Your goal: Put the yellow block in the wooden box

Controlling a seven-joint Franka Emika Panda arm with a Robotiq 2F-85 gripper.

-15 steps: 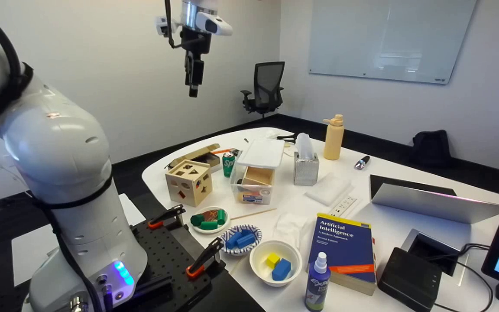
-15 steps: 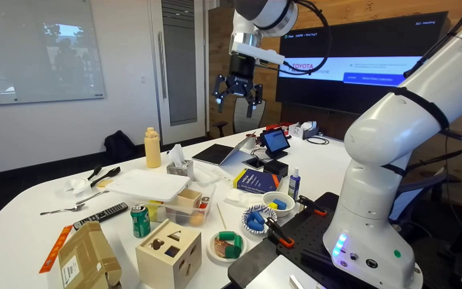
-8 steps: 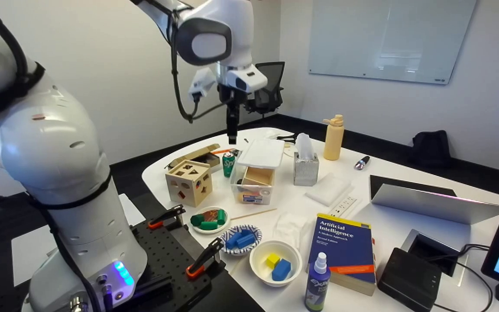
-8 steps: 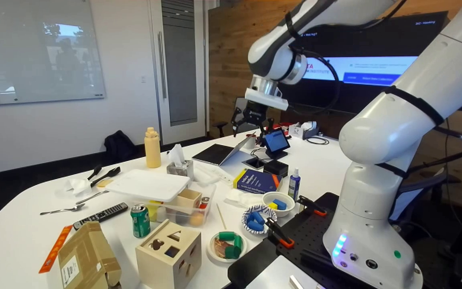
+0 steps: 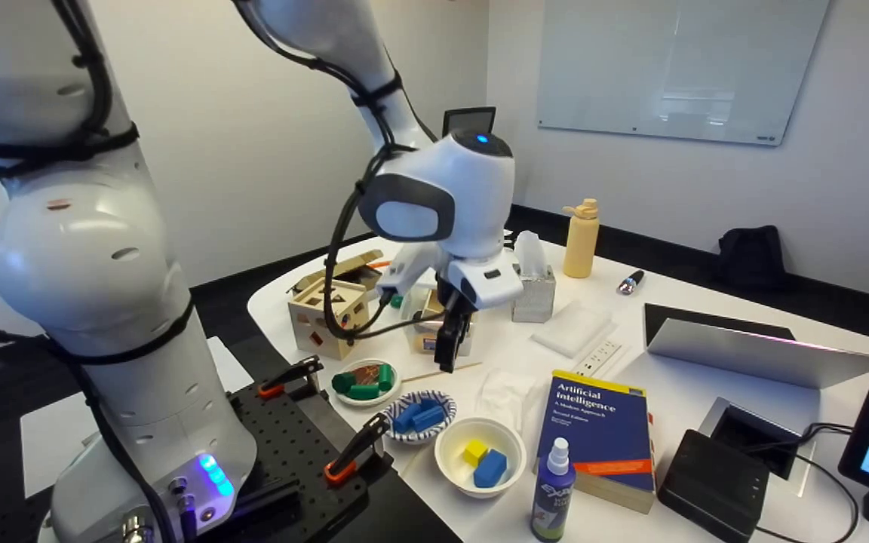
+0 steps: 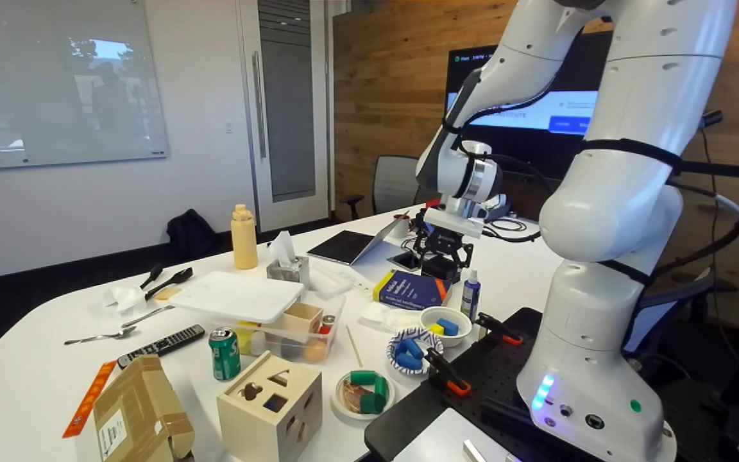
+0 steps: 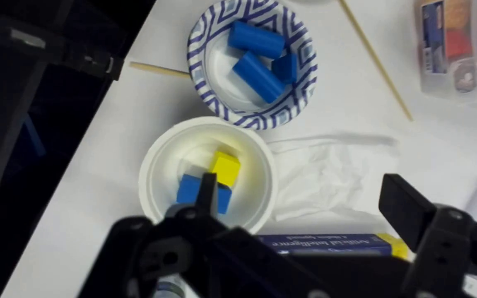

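Yellow block (image 7: 226,168), likely light and stiff, lies below wide-spread, empty jaws; side faces clear of blue block (image 7: 188,189) should grip best.

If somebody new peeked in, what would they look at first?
Probably the big, shiny white robot arm, arched over the white table with its black two-fingered gripper open. Next, the small bright yellow block, beside a blue block in the round white bowl. Then the light tan wooden box with dark cut-out holes, near the green soda can.
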